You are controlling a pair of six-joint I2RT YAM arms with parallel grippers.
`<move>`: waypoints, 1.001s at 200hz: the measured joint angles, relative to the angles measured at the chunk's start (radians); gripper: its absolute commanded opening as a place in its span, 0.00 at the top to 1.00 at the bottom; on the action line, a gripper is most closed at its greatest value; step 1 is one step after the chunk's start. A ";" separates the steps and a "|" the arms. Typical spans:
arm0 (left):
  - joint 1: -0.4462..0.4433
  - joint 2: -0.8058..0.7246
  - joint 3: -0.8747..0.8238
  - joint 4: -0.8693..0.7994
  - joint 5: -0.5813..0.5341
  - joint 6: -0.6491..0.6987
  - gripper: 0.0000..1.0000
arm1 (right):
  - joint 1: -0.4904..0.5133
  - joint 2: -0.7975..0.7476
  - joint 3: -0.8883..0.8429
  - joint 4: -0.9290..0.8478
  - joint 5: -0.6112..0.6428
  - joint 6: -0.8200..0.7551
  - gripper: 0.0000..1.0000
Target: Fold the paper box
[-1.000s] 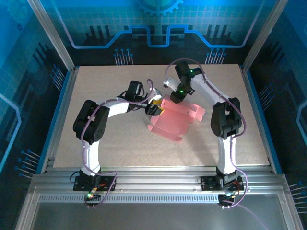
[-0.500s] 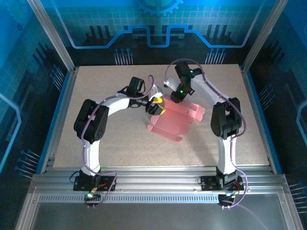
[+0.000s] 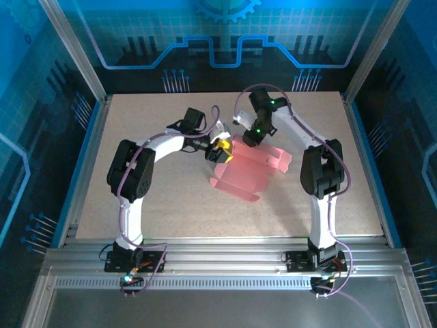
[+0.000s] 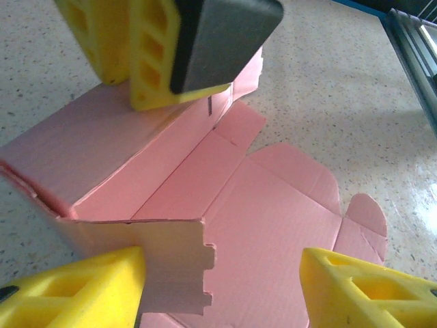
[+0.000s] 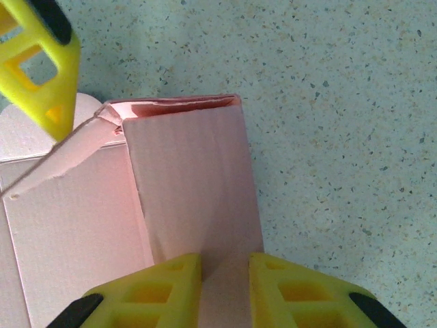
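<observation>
A pink paper box [image 3: 249, 167], partly folded from a flat die-cut sheet, lies on a speckled counter [image 3: 150, 205] between two robot arms. Both arms reach in over its far left corner.

The right jaws are almost closed, gripping a raised panel [image 5: 194, 191] of the box. In the right wrist view, this panel runs straight out ahead of the two yellow fingers [image 5: 147, 290] and enters the narrow gap between them. The panel's far end shows a folded edge with card tucked inside. To the left of these jaws, more of the pink sheet lies lower. One yellow finger of the other arm [image 5: 41, 68] hangs above that part.

The left jaws stand open, wide apart. In the left wrist view, their yellow fingers [image 4: 68, 290] sit at either side. A short notched flap [image 4: 174, 263] stands upright just beside the left one; I cannot tell whether it touches. Ahead of these jaws the sheet spreads flat, with rounded tabs off to the right. Farther ahead, the right arm's yellow and black finger [image 4: 177, 48] sits at the top of the raised wall.
</observation>
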 measured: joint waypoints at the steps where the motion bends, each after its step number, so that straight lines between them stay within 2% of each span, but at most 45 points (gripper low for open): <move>1: 0.001 0.001 0.001 -0.001 0.000 0.001 0.41 | 0.000 0.000 0.000 0.000 0.000 0.000 0.75; 17: 0.006 0.013 0.009 -0.008 0.000 0.003 0.42 | 0.001 -0.004 -0.005 0.003 0.000 0.000 0.75; 63: 0.006 0.056 0.073 -0.070 -0.018 0.048 0.56 | 0.005 -0.011 -0.015 0.006 0.000 0.000 0.75; 91: 0.009 0.056 0.080 -0.105 -0.019 0.084 0.56 | 0.005 -0.012 -0.016 0.006 0.000 0.000 0.75; 107: 0.010 0.065 0.100 -0.123 -0.021 0.090 0.62 | 0.005 -0.013 -0.016 0.006 0.000 0.000 0.76; 165: 0.009 0.084 0.140 -0.088 -0.108 -0.004 0.62 | 0.007 -0.019 -0.029 0.016 0.003 0.000 0.76; 185: 0.006 0.085 0.140 -0.061 -0.150 -0.038 0.58 | 0.007 -0.020 -0.029 0.016 0.003 0.000 0.76; 200: 0.002 0.089 0.140 -0.042 -0.175 -0.060 0.51 | 0.007 -0.020 -0.029 0.016 0.003 0.000 0.76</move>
